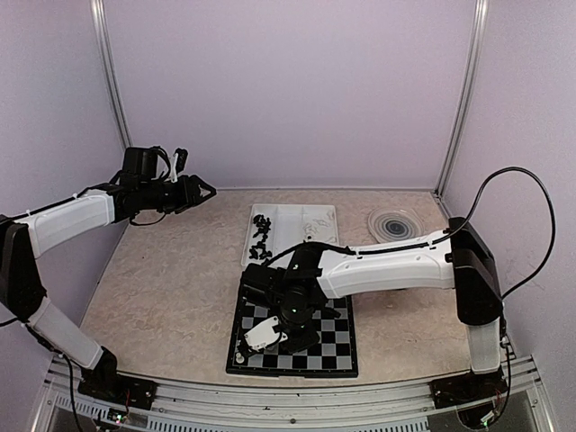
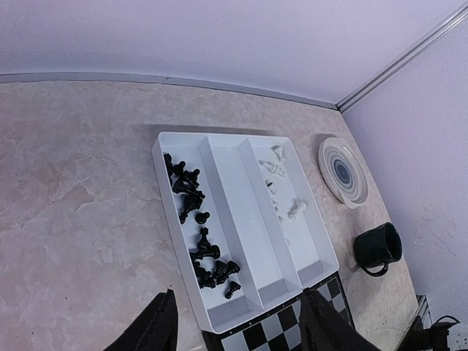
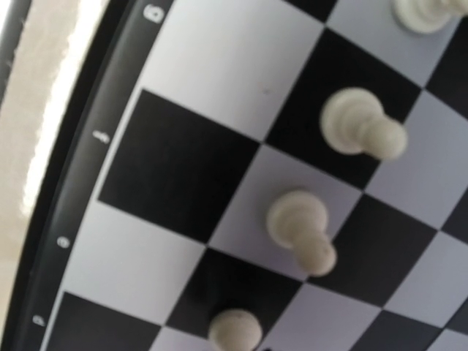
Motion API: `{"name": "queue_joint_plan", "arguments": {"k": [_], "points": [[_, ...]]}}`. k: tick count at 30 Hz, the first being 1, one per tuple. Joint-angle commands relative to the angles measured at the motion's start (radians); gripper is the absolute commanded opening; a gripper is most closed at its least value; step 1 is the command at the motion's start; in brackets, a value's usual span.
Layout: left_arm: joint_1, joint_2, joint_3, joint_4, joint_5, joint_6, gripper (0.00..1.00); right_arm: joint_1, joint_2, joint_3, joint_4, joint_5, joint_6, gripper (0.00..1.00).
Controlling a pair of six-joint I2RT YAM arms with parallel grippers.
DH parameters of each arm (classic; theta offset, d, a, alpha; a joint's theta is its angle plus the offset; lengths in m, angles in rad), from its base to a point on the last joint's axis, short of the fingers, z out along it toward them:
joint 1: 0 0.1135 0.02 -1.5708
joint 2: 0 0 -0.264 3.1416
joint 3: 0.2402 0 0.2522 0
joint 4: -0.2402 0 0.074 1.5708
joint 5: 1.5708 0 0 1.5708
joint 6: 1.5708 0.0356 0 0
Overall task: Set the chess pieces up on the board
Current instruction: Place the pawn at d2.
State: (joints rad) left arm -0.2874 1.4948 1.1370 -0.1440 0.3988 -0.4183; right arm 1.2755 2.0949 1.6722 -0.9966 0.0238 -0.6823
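Observation:
The board [image 1: 337, 346] lies at the near middle of the table, and its corner shows in the left wrist view [image 2: 274, 333]. My right gripper [image 1: 263, 336] hangs low over the board's left part; its fingers do not show in the right wrist view. That view shows the board [image 3: 183, 153] close up, with white pawns [image 3: 300, 227] standing on squares in a row. Black pieces [image 2: 197, 219] lie in the tray's left compartment and white pieces [image 2: 281, 186] in its right one. My left gripper [image 2: 238, 333] is open and empty, raised at the far left [image 1: 202, 191].
The white three-compartment tray [image 1: 317, 214] [image 2: 245, 212] sits just behind the board. A striped plate [image 1: 394, 223] [image 2: 342, 170] lies at the back right. A dark mug [image 2: 378, 247] stands right of the tray. Lilac walls enclose the table.

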Motion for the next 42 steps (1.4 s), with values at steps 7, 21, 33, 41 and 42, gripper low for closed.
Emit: {"name": "queue_joint_plan", "arguments": {"k": [7, 21, 33, 41, 42], "points": [[-0.003, -0.028, -0.007, 0.003, -0.003, 0.007, 0.57, 0.016, 0.019, 0.007, -0.002, -0.005, 0.008, 0.22], [-0.004, -0.029, -0.006, 0.003, 0.001, 0.007, 0.57, 0.015, 0.047, 0.041, -0.010, -0.049, 0.005, 0.08], [-0.008, -0.027, -0.007, 0.003, 0.000, 0.007, 0.57, 0.016, 0.043, 0.045, 0.001, -0.044, 0.010, 0.19], [-0.012, -0.009, -0.003, 0.000, 0.007, 0.015, 0.57, -0.011, -0.055, 0.049, -0.005, -0.052, 0.001, 0.39], [-0.014, -0.006, -0.003, 0.002, 0.010, 0.020, 0.57, -0.026, -0.074, 0.050, -0.008, -0.057, -0.003, 0.39]]}}
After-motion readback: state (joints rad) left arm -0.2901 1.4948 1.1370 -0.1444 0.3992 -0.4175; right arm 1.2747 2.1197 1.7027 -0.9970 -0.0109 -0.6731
